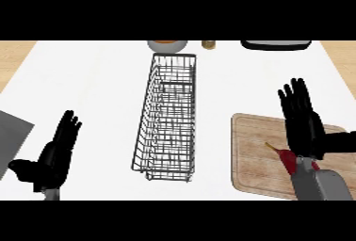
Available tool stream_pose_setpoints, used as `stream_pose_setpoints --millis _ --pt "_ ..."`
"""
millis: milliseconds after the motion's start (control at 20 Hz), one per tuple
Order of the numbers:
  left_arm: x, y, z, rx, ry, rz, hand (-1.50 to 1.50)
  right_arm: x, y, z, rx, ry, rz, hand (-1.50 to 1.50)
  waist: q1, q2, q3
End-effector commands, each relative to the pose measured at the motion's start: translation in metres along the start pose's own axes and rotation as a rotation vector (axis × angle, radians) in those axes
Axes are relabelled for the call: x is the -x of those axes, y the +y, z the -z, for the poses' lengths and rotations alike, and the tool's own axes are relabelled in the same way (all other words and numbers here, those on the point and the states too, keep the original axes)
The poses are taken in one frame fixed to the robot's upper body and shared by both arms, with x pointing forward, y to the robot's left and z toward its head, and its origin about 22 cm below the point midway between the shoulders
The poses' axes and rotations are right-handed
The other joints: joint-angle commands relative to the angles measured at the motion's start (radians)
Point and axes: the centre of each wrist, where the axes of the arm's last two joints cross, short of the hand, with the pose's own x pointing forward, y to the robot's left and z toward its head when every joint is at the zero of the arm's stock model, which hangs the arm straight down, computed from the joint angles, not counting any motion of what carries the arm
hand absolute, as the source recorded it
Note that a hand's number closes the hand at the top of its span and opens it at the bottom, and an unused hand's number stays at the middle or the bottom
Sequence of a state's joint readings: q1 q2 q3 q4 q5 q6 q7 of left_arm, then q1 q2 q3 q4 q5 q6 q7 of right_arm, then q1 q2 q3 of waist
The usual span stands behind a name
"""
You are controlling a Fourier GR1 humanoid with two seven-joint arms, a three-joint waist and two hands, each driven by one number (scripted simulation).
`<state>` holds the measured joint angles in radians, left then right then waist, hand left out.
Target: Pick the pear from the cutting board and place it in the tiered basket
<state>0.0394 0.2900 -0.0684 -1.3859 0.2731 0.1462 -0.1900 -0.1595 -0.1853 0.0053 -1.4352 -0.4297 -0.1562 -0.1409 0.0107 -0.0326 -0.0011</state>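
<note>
The tiered basket stands in the middle of the white bench, a long narrow cage of dark wire mesh, and nothing shows inside it. Right of it lies the cutting board, a pale wooden slab with rounded corners and a groove near its edge. On the board sits the pear (dark red, with a short yellowish stem), mostly hidden under the right robot hand, which hovers over it with its black fingers straight and spread wide. The left robot hand rests at the lower left, fingers up and relaxed, holding nothing. Along the far edge are a round bowl, a small brownish jar and a dark tray. A grey slab lies at the left edge.
</note>
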Motion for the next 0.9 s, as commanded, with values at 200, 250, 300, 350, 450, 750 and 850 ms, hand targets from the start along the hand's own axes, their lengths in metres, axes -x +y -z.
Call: stream_pose_setpoints --millis 200,250,300,350,450,750,850 --pt "-0.027 0.006 0.02 0.065 0.017 0.076 0.0 -0.051 0.056 0.005 -0.815 -0.064 0.13 1.5 -0.008 0.018 0.006" --pt "-0.026 0.005 0.02 0.091 0.027 0.093 0.0 -0.057 0.066 0.001 -0.947 -0.078 0.156 1.5 -0.009 0.015 0.007" --pt "-0.018 0.0 0.014 0.094 0.051 0.072 0.0 -0.082 -0.013 0.022 -0.603 -0.012 -0.557 1.5 -0.052 0.017 -0.016" --pt "-0.026 -0.004 0.015 0.122 0.074 0.069 0.0 -0.046 -0.033 0.003 -0.478 0.166 -0.459 1.5 -0.038 0.029 0.0" --pt "-0.039 -0.004 0.028 0.139 0.091 0.058 0.0 -0.02 -0.039 -0.013 -0.438 0.279 -0.257 -1.5 -0.023 0.033 0.002" --pt "-0.067 -0.02 0.032 0.169 0.104 0.051 0.0 -0.083 -0.077 0.016 -0.604 0.032 -0.392 -1.5 -0.009 0.034 0.002" --pt "-0.064 -0.001 0.023 0.158 0.103 0.075 0.0 -0.104 -0.083 0.013 -0.624 0.023 -0.542 -1.5 -0.008 0.031 0.001"
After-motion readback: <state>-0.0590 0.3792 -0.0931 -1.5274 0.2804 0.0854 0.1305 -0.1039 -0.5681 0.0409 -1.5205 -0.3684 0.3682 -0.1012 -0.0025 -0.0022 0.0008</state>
